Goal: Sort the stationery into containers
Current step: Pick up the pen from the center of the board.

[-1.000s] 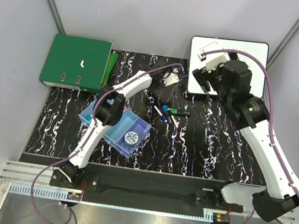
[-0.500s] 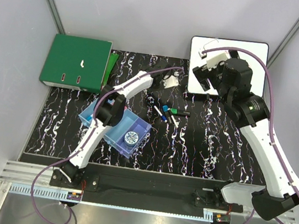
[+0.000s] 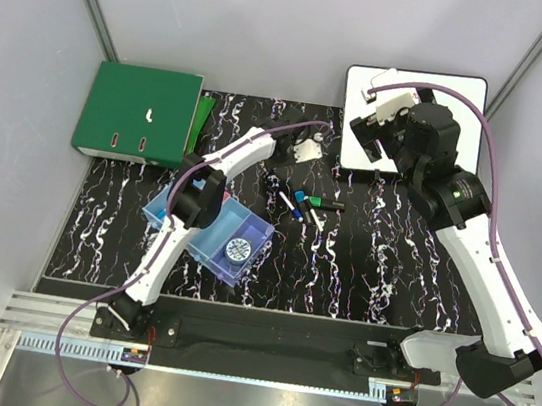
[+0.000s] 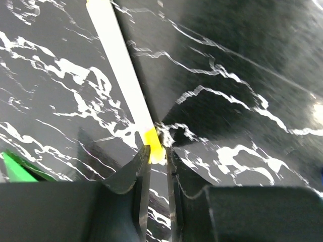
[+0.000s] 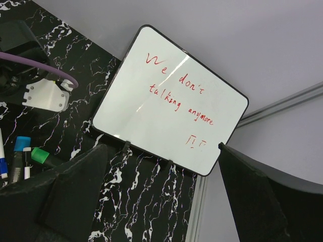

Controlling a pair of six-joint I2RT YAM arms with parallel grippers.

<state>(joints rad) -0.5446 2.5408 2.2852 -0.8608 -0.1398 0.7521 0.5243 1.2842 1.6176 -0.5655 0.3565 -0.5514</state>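
In the left wrist view a white marker [image 4: 121, 75] with a yellow end [image 4: 153, 143] stretches away over the black marble table. My left gripper [image 4: 157, 154] is slightly open at that yellow end. From above, the left gripper [image 3: 288, 153] is at the back middle of the table and hides the marker. More stationery, several pens [image 3: 307, 206] in blue, green and white, lies just right of it; a blue cap [image 5: 21, 143] and a green one [image 5: 41, 155] show in the right wrist view. The containers [image 3: 264, 234] stand under the left arm, with a round tin [image 3: 237, 250] in one. My right gripper [image 5: 166, 201] hangs open and holds nothing.
A large green binder [image 3: 137, 114] lies at the back left. A whiteboard [image 3: 458, 93] with red writing [image 5: 176, 96] sits at the back right, under the right gripper [image 3: 366, 136]. The left arm's purple cable [image 5: 40, 63] loops above the pens.
The left jaws have narrowed at the marker's yellow end. The right wrist has stayed still, over the whiteboard.
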